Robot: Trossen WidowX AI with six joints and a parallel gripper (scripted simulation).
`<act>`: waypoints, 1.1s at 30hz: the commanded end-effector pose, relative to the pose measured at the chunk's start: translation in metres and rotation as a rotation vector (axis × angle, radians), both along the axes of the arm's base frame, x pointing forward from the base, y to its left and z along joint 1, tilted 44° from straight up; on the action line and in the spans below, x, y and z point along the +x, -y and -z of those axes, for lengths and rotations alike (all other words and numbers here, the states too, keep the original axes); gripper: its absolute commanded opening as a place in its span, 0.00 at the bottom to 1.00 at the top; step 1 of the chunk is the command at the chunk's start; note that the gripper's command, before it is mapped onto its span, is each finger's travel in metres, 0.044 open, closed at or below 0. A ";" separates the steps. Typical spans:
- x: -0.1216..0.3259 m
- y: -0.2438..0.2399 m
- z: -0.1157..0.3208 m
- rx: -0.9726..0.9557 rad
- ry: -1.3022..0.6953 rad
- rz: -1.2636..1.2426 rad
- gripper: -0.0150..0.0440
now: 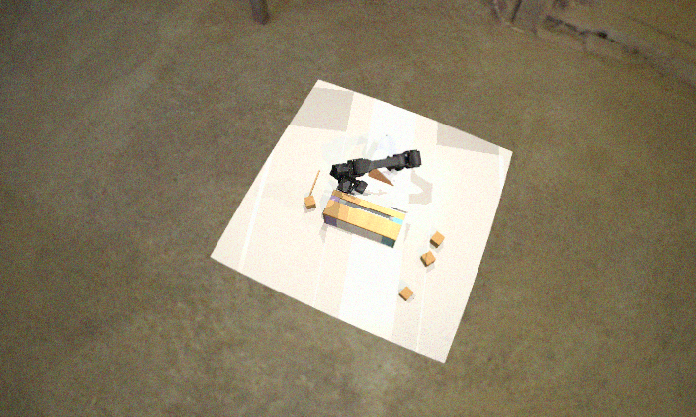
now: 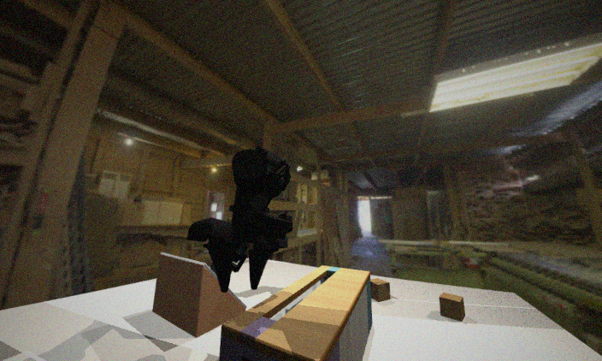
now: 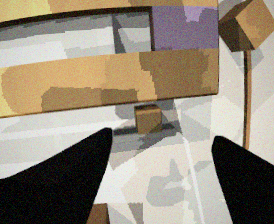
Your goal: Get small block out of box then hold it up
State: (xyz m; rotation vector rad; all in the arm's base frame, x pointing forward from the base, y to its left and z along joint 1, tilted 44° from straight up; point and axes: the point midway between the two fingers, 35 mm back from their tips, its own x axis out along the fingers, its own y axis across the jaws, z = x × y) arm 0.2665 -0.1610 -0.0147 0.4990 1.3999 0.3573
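The wooden-topped box [image 1: 365, 220] [image 2: 339, 304] [image 3: 93, 82] stands upright, with a slot along its top, a purple end and a teal end. A small orange-brown block [image 3: 149, 120] lies on the table just outside the box's long side, near the purple end; the top view does not show it clearly, and in the exterior view it is hidden. My gripper [image 2: 239, 289] [image 3: 162, 138] is open and empty, pointing down beside the box. In the wrist view the block shows just beyond the gap between the fingertips, left of its middle.
A brown wedge [image 1: 380, 177] [image 2: 180, 291] stands near the arm on the gripper's side of the box. A loose block [image 1: 309, 203] [image 3: 256, 24] and a thin stick [image 1: 314, 182] [image 3: 247, 100] lie past the purple end. Three more blocks lie beyond the teal end.
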 end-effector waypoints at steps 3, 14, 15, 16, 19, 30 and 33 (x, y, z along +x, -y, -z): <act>-0.011 0.010 0.006 0.284 -0.517 0.894 0.74; -0.016 0.014 0.008 0.472 -0.886 1.403 0.74; -0.016 0.015 0.008 0.488 -0.921 1.448 0.74; -0.017 0.015 0.009 0.505 -0.957 1.492 0.74; -0.018 0.016 0.009 0.556 -1.068 1.623 0.74; -0.023 0.021 0.011 0.742 -1.507 2.072 0.74; -0.024 0.022 0.011 0.785 -1.637 2.186 0.74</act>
